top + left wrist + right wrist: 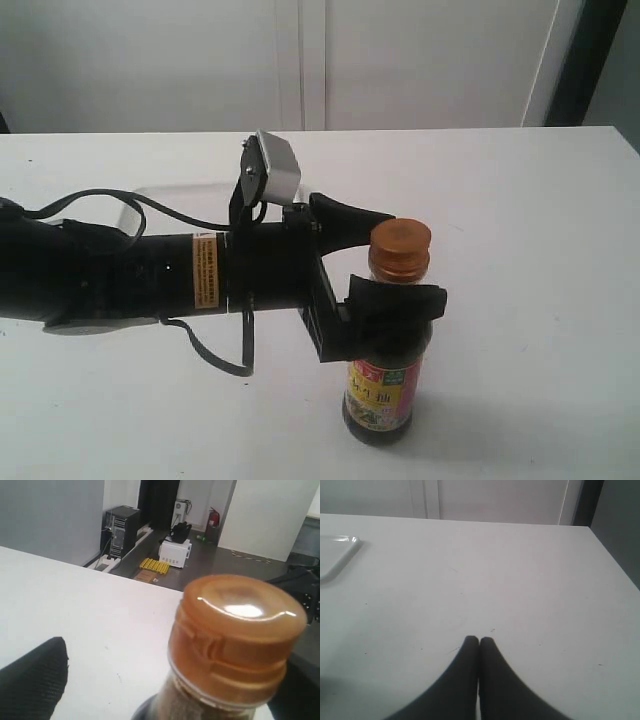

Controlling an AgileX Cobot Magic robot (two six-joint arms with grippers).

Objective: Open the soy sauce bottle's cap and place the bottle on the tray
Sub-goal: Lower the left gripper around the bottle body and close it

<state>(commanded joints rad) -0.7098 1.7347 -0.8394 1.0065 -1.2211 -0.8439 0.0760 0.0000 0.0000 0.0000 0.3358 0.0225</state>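
Note:
The soy sauce bottle (381, 385) stands upright on the white table, its orange cap (400, 248) shut. My left gripper (408, 262) is open around the bottle's neck and shoulder. One finger lies behind the cap and the other crosses in front of the shoulder. In the left wrist view the cap (237, 630) fills the lower right of the picture, and one finger (32, 680) stands well apart from the bottle. My right gripper (479, 641) is shut on nothing, low over bare table. One corner of the white tray (335, 555) shows in the right wrist view, and a strip of the tray (180, 200) shows behind the left arm.
The left arm (120, 275) with its cable lies across the table's left half. The table's far edge (400, 130) meets a white wall. Beyond the table's edge in the left wrist view are a yellow object (154, 566) and a computer tower (120, 530) on the floor.

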